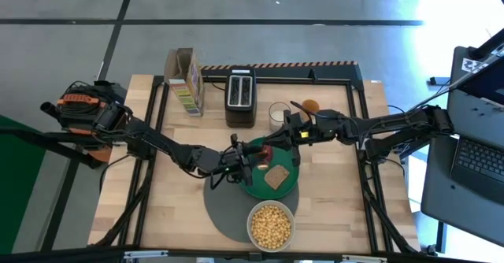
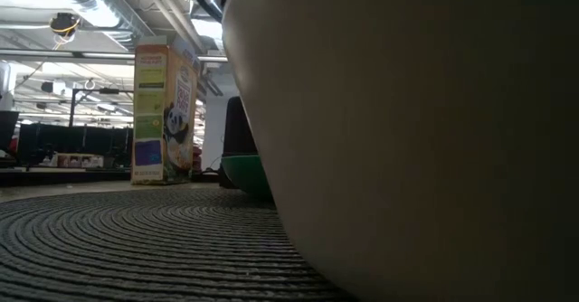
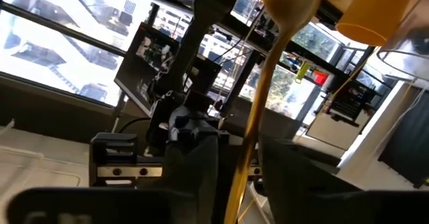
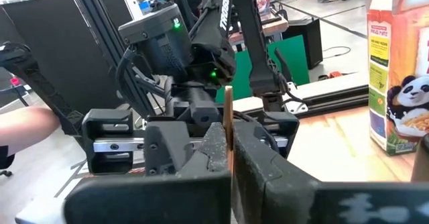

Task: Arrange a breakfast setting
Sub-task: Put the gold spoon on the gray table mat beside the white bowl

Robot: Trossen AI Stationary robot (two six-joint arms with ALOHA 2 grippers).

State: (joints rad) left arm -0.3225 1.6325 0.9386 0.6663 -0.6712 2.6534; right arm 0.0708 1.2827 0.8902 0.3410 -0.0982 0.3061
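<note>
Nearest, the pale round bowl (image 1: 270, 224) of yellow cereal sits on the round grey mat (image 1: 226, 208). Beyond it, over the green plate (image 1: 290, 186), both grippers meet on the thin brown spoon (image 4: 228, 127): the right gripper (image 4: 226, 147) pinches its handle upright, and the left gripper (image 3: 231, 158) narrows around the same shaft, bowl end down.

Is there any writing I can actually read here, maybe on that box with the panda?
The word TROSSEN can be read on a robot arm.
Cereal box: it has printed words and a red label near the top, all too blurred to read.
The same box in the low view: the lettering is too small to read.
Orange tag, far left in the high view: the marks are too small to read.
</note>
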